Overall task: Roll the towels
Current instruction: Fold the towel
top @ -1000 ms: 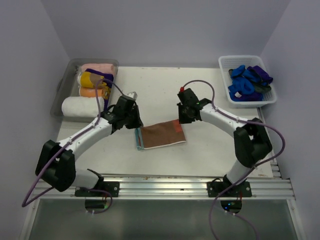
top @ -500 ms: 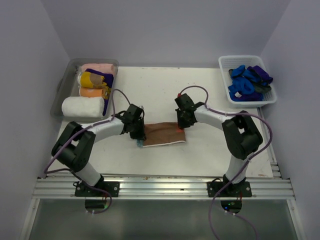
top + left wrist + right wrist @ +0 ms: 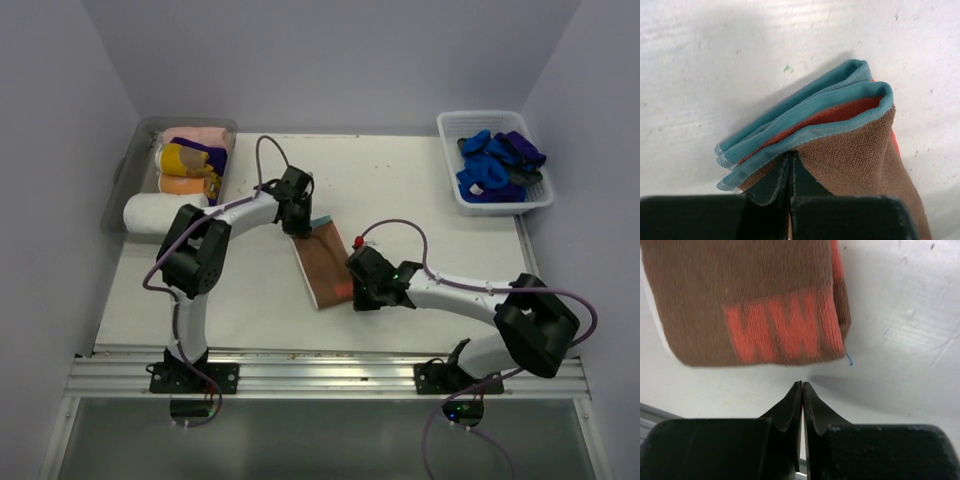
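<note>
A folded brown towel [image 3: 323,264] with teal edging and an orange pattern lies diagonally in the middle of the table. My left gripper [image 3: 298,216] is at its far end. In the left wrist view the left gripper [image 3: 790,156] is shut on the towel's [image 3: 850,150] teal-edged corner, and the layers fan up off the table. My right gripper [image 3: 366,287] is by the towel's near right corner. In the right wrist view the right gripper [image 3: 802,385] is shut and empty, a short gap from the towel's orange-patterned end [image 3: 765,315].
A clear bin [image 3: 128,170] at the back left holds several rolled towels, with a white roll [image 3: 163,213] at its front. A white basket [image 3: 452,160] at the back right holds blue and purple items. The table's front rail [image 3: 320,372] runs along the near edge.
The towel has swung from lying crosswise to lying diagonally. The left gripper moved far and right with its end; the right gripper moved near, to the towel's near right corner.
</note>
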You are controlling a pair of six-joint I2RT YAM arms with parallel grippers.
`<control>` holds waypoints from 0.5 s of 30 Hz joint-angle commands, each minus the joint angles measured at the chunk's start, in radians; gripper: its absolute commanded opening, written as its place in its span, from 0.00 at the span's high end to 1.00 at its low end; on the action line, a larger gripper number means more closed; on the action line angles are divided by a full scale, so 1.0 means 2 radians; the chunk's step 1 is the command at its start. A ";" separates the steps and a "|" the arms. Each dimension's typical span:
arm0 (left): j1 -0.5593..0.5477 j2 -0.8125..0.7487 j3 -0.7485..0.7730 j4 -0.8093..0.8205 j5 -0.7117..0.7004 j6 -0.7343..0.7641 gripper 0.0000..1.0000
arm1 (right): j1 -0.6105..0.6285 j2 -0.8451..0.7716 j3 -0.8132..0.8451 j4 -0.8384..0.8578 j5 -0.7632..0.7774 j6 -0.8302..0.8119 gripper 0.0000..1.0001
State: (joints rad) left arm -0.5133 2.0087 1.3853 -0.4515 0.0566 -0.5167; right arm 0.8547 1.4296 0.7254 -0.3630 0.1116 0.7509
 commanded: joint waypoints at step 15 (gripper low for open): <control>-0.026 -0.161 -0.019 -0.044 0.038 0.024 0.75 | -0.004 0.056 0.132 -0.046 0.068 -0.043 0.94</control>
State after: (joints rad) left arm -0.5690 1.7699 1.4139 -0.5346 0.1013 -0.4603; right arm 0.8700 1.4899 0.9440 -0.4488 0.2024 0.7136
